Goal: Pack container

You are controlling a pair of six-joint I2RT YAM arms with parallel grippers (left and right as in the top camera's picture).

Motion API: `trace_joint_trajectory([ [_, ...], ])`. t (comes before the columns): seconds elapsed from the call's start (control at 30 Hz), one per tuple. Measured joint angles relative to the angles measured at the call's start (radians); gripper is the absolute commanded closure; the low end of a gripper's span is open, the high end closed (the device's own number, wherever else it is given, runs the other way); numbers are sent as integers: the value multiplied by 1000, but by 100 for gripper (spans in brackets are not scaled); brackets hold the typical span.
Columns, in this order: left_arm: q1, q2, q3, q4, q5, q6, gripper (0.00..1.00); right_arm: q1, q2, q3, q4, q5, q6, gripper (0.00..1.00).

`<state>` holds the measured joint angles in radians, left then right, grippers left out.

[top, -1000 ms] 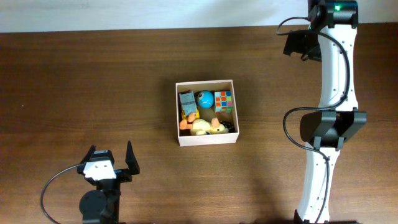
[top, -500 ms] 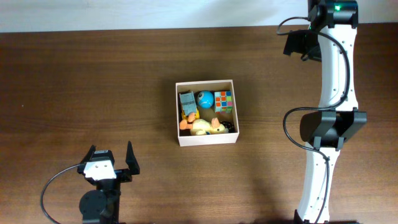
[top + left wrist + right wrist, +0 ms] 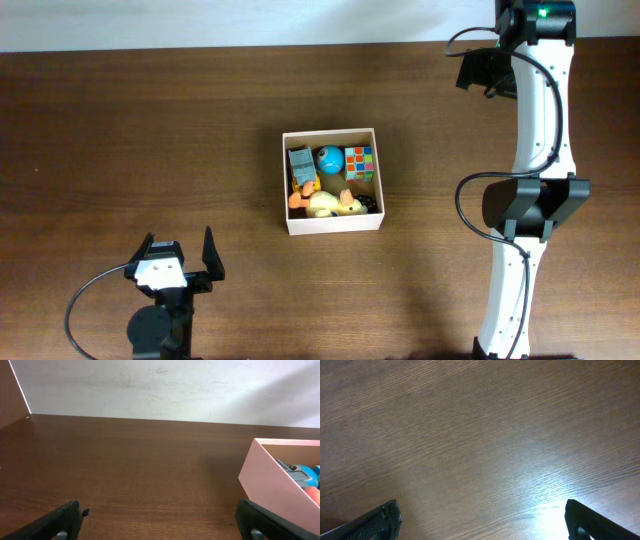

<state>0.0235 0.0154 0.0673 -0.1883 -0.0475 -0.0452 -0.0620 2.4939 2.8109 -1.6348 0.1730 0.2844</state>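
Note:
The container [image 3: 332,225], a square white-walled box with a tan inside, sits at the middle of the table. It holds a grey block, a blue ball [image 3: 329,157], a colour cube [image 3: 360,162], a yellow duck [image 3: 330,203] and an orange piece. Its corner shows at the right of the left wrist view [image 3: 260,477]. My left gripper [image 3: 180,256] is open and empty at the front left, well apart from the box. My right gripper [image 3: 481,70] is at the back right; the right wrist view [image 3: 480,520] shows it open over bare wood.
The dark wooden table [image 3: 150,130] ends at a white wall along the back. My right arm [image 3: 530,200] stretches along the right side from front to back. A cable loops by my left arm's wrist.

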Motion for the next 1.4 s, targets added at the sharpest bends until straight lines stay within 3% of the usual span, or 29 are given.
trace_joint_trajectory([
  [0.43, 0, 0, 0, 0, 0, 0, 1, 4, -54, -5, 20, -91, -1, 1],
  [0.57, 0, 0, 0, -2, 0, 0, 1, 18, -211, -24, 72, -111, -4, 1],
  [0.7, 0, 0, 0, -3, 0, 0, 1, 39, -473, -167, 246, -119, -10, 1],
  [1.0, 0, -1, 0, -2, 0, 0, 1, 64, -1125, -938, 787, -123, -58, 1],
  [1.4, 0, -1, -3, -3, 7, 0, 1, 64, -1798, -1996, 1360, -203, -150, 1],
])
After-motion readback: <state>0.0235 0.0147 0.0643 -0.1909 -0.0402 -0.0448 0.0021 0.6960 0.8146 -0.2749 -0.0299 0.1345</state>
